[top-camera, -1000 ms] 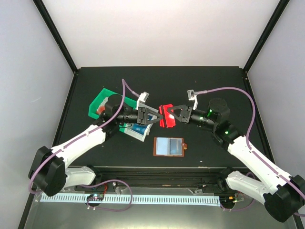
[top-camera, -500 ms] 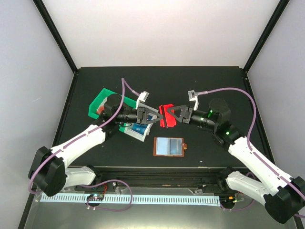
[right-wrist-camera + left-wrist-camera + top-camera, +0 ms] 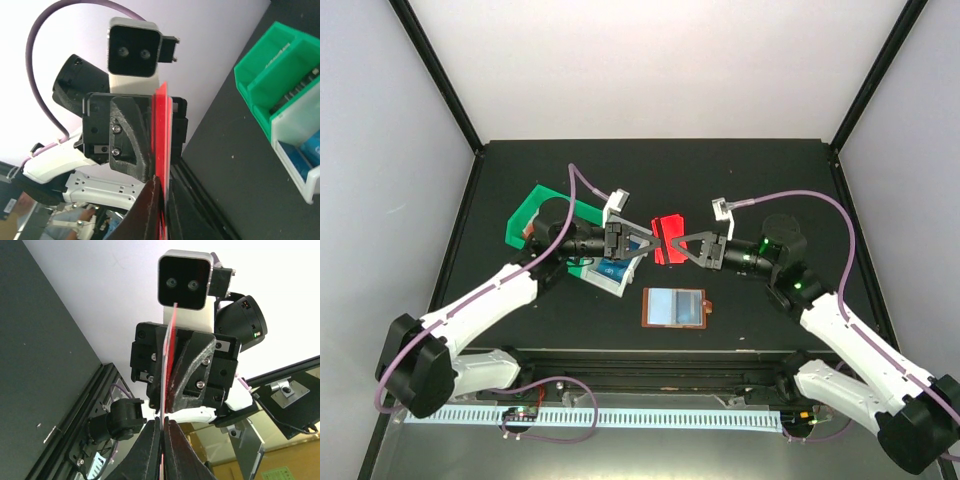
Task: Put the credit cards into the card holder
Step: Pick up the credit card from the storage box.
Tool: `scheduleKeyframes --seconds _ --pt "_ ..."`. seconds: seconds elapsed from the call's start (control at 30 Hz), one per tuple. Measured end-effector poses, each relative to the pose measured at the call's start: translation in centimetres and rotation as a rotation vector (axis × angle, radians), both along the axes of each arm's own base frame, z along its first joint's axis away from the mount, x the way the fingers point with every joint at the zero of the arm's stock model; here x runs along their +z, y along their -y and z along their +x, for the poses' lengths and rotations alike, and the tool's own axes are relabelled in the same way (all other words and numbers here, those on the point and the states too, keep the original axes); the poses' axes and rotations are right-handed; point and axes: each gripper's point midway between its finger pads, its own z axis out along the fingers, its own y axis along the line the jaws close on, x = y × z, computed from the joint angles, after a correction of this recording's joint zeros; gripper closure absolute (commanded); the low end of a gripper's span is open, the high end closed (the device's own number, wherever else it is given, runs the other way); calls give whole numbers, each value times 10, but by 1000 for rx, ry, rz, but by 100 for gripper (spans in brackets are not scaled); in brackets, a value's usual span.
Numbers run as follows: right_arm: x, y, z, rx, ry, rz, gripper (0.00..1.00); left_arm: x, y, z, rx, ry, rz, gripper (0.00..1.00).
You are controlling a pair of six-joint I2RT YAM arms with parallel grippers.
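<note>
Green bin: the green bin [image 3: 533, 207] is hard moulded plastic with a divided inside. It lies on the left of the table [image 3: 750, 180], and what it holds is too hidden to name.
White bin: the white bin [image 3: 599, 283] is the same stiff plastic. It touches the green bin's near side, partly under the left arm.
White bin contents: a blue card [image 3: 310, 145] lies inside, glossy and flat; I cannot tell if there are more.
Card holder: the card holder [image 3: 675, 307] lies opened flat on the table, nearer the arm bases than the grippers and apart from both bins. It is a brown leather-look rectangle with a small tab on its right edge, and its clear inner pocket has a pale blue-grey sheen. I cannot tell whether a card sits in it.
Red cards: the red cards are a small stack, not quite lined up, thin, rigid and shiny. It is held up off the table between the two grippers, behind the card holder, and the wrist views see it edge-on.
Left gripper: the left gripper [image 3: 648, 243] is pressed together on the stack's left edge, the black fingers [image 3: 150, 450] pinching it.
Right gripper: the right gripper [image 3: 680, 243] is closed in on the opposite edge, the cards sandwiched between its fingers [image 3: 142, 210].
Table: matte black, flat.
</note>
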Motion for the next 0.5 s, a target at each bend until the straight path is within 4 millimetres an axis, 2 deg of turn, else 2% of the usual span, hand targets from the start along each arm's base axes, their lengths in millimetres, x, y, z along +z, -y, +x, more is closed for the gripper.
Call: scheduleKeyframes --seconds 0.07,0.13,0.5 --pt "2 0 0 0 3 5 97 1 -1 -1 1 2 -1 83" --pt "8 0 -1 1 15 20 98 1 -1 -1 2 -6 0 78" --pt "20 3 -3 -11 -28 72 99 -1 -6 -10 1 3 -4 78"
